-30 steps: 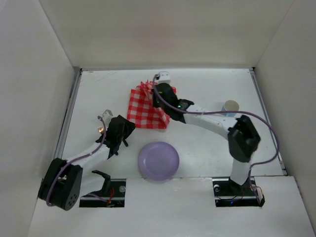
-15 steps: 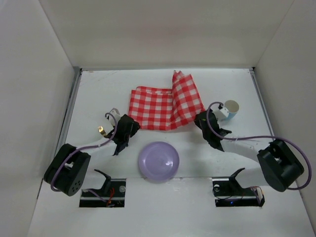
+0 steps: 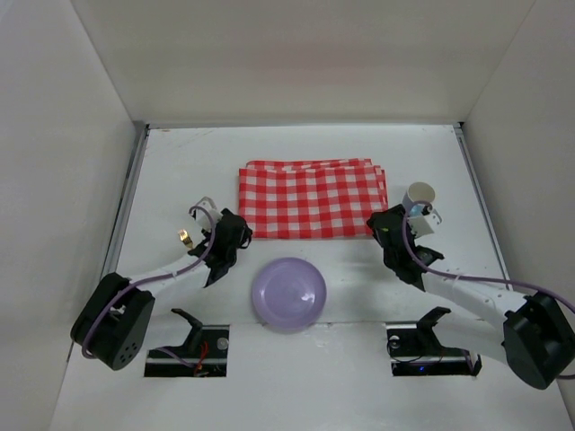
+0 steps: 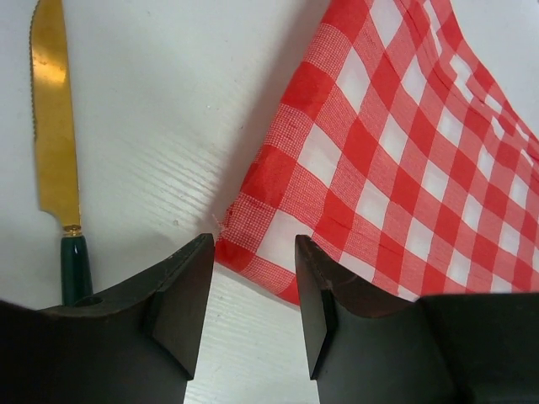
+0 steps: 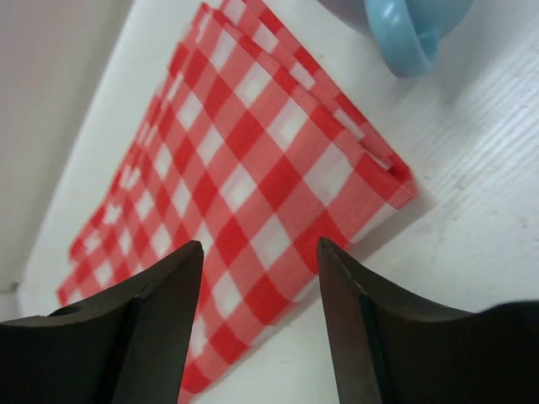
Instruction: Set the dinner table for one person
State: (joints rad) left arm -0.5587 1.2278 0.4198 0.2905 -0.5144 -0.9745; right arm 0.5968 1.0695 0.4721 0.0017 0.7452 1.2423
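Checked cloth [image 3: 311,199] lies flat on the surface [image 3: 180,171]. Left end effector [image 4: 253,252] at its near-left corner, right end effector [image 5: 259,252] at its near-right corner; both spread wide, holding nothing.

One each — checked cloth [image 3: 311,199], purple plate [image 3: 288,293], mug [image 3: 419,195], gold-bladed knife [image 4: 52,126] — on one dinner table [image 3: 180,171].

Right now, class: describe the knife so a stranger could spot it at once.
On the white table, look left of the checked cloth. The knife lies flat there, alone in having a gold serrated blade and dark green handle.
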